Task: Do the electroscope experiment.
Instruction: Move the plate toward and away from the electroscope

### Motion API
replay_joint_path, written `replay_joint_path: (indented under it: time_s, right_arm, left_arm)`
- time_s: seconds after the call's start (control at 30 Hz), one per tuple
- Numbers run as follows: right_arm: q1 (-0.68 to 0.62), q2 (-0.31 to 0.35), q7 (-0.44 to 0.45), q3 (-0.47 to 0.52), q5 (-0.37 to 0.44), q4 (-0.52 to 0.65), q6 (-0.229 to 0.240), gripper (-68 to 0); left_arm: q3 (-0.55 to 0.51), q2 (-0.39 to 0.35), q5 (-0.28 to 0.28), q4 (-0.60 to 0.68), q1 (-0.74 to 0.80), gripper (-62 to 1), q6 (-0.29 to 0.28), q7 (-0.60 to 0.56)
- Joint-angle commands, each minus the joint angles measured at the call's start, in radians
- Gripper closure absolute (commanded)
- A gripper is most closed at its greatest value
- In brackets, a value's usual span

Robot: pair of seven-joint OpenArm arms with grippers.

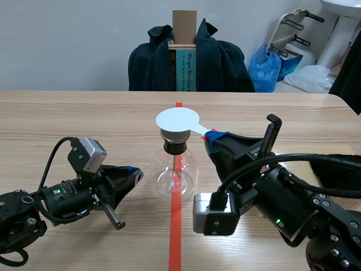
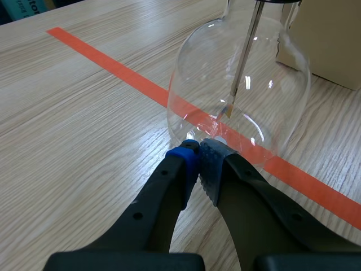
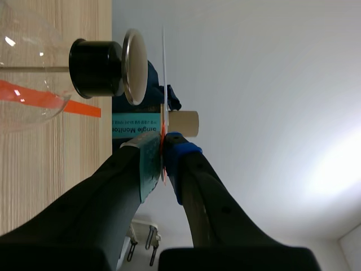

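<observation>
Two arms (image 1: 62,197) are over the table (image 1: 67,113) beside the electroscope flask (image 1: 176,172), which stands on the red tape line (image 1: 175,237). The left gripper (image 1: 135,174), clenched empty, points at its base; the right gripper (image 1: 213,135) pinches a white disc (image 1: 177,120) just above its cap (image 1: 175,135).

clear glossy glass flask (image 1: 176,172), matt white paper disc (image 1: 177,120), grained wood table (image 1: 84,113).

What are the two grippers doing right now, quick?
Left gripper: closed, holding nothing, tips by the flask.
Right gripper: closed on the white disc, held over the flask.
</observation>
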Motion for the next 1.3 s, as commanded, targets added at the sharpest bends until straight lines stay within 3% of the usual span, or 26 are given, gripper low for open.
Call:
replay_joint_path:
  time_s: [0.0,0.63,0.93,1.27]
  right_arm:
    - [0.010,0.003,-0.019,0.007,0.007,0.020,-0.013,-0.7]
    - [0.010,0.003,-0.257,0.007,0.008,0.020,-0.013,-0.7]
    - [0.010,0.002,-0.304,0.007,0.008,0.020,-0.013,-0.7]
    - [0.043,0.000,-0.231,0.081,0.190,0.048,-0.042,-0.7]
  left_arm:
    - [-0.006,-0.001,-0.007,0.017,-0.016,-4.1,-0.002,-0.014]
    - [-0.006,-0.001,-0.007,0.017,-0.016,-4.1,-0.002,-0.014]
    - [-0.006,-0.001,-0.007,0.017,-0.016,-4.1,-0.002,-0.014]
    - [-0.006,-0.001,-0.007,0.017,-0.016,-4.1,-0.002,-0.014]
